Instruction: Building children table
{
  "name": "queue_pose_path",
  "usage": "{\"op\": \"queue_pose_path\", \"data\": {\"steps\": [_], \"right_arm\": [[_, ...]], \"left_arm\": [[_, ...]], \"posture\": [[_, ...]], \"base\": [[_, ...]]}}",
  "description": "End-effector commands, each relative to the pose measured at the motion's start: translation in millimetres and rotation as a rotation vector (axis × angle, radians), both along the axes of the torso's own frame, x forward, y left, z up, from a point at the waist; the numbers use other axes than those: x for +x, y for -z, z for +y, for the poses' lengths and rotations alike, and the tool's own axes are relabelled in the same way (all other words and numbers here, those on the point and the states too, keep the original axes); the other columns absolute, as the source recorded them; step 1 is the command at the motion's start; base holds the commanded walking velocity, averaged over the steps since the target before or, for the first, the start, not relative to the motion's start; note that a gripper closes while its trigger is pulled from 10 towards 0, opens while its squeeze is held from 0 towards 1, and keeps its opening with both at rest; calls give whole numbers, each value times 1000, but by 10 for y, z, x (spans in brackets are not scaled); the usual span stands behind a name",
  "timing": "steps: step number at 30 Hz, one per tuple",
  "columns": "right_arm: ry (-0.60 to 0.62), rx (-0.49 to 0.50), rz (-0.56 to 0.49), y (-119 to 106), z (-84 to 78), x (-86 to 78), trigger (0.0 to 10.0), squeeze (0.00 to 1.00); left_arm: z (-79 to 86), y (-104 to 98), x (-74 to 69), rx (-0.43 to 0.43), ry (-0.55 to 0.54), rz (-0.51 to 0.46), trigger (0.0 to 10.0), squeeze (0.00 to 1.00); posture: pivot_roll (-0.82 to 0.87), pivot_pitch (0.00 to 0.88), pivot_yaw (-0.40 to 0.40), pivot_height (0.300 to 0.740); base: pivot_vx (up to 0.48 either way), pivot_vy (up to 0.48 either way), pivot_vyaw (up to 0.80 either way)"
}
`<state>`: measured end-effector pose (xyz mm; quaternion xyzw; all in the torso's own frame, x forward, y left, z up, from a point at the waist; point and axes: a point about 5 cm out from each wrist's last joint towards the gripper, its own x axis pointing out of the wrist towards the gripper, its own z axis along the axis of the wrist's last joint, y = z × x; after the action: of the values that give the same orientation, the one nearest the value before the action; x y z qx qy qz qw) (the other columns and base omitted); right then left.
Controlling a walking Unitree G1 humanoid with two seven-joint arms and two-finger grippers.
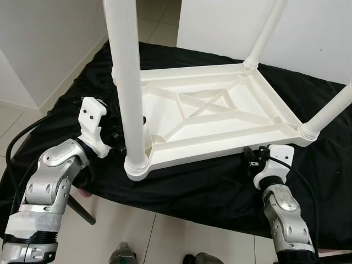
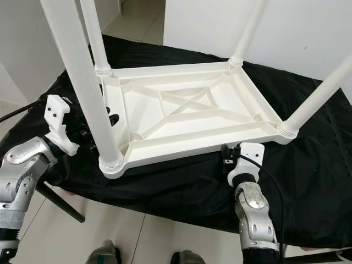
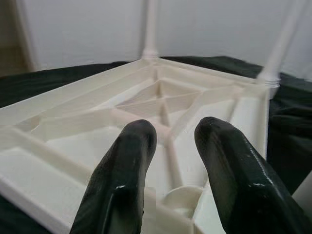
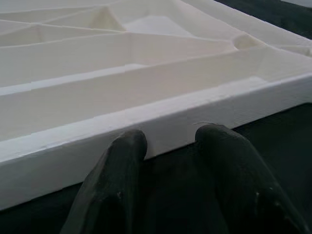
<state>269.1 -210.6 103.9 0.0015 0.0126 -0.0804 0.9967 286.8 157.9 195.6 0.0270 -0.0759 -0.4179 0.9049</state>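
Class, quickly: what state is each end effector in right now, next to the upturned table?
Left end effector: open, holding nothing, fingers over the table corner.
Right end effector: open, holding nothing, fingertips at the table's near edge.

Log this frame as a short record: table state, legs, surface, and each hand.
table: white tabletop lying upside down, ribbed underside facing up
legs: four white legs stand upright in the corner sockets
surface: black cloth over a low support
left hand: open, at the table's left edge near the front-left leg
right hand: open, fingertips close to the near rim, holding nothing
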Motion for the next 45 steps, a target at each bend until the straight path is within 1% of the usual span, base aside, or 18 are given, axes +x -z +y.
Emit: {"op": "queue_pose_path", "data": {"steps": [1,2,3,4,6,10,13,19,22,24,27,31,33,34,36,37,40,45], "right_arm": [[70,2,0,31,-49,24,10000,0],[118,3,-4,42,-74,37,10000,0],[118,3,-4,42,-74,37,10000,0],[170,13,-4,59,-101,41,10000,0],[207,22,-5,79,-109,46,10000,0],[221,42,-11,96,-93,60,10000,0],[254,71,-20,109,-92,104,10000,0],[328,123,-34,73,-211,247,10000,0],[328,123,-34,73,-211,247,10000,0],[335,135,-34,68,-244,322,10000,0],[329,133,-33,61,-254,372,10000,0],[271,138,-16,38,-248,542,10000,0],[253,142,-10,36,-244,579,10000,0],[253,142,-10,36,-244,579,10000,0],[212,140,3,12,-231,672,10000,0],[212,140,3,12,-231,672,10000,0],[162,128,8,-26,-190,779,10000,0],[123,141,8,-47,-157,831,10000,0]], "left_arm": [[-193,11,-177,38,348,-1,10000,0],[-208,23,-186,41,353,6,10000,0],[-208,23,-186,41,353,6,10000,0],[-209,35,-193,47,358,12,10000,0],[-221,32,-200,37,368,18,10000,0],[-240,19,-228,22,387,32,10000,0],[-305,14,-283,-7,414,61,10000,0],[-475,67,-421,-53,452,104,10000,0],[-475,67,-421,-53,452,104,10000,0],[-541,93,-486,-65,477,121,10000,0],[-579,110,-524,-67,494,131,10000,0],[-670,122,-664,-84,551,157,10000,0],[-687,120,-694,-85,564,163,10000,0],[-687,120,-694,-85,564,163,10000,0],[-725,114,-724,-85,575,160,10000,0],[-725,114,-724,-85,575,160,10000,0],[-782,98,-743,-96,579,158,10000,0],[-830,95,-761,-100,589,157,10000,0]], "posture": [[91,46,-61,740],[90,50,-63,740],[90,50,-63,740],[84,53,-56,740],[82,54,-54,740],[75,58,-48,740],[72,62,-47,740],[78,69,-56,740],[78,69,-56,740],[81,77,-62,740],[82,79,-66,740],[88,84,-74,740],[88,84,-74,740],[88,84,-74,740],[89,86,-78,740],[89,86,-78,740],[87,90,-74,740],[83,95,-72,740]], "base": [[0,0,0],[0,0,0],[0,0,0],[0,0,0],[0,0,0],[0,0,0],[0,0,0],[0,0,0],[0,0,0],[0,0,0],[0,0,0],[0,0,0],[0,0,0],[0,0,0],[0,0,0],[0,0,0],[0,0,0],[0,0,0]]}}
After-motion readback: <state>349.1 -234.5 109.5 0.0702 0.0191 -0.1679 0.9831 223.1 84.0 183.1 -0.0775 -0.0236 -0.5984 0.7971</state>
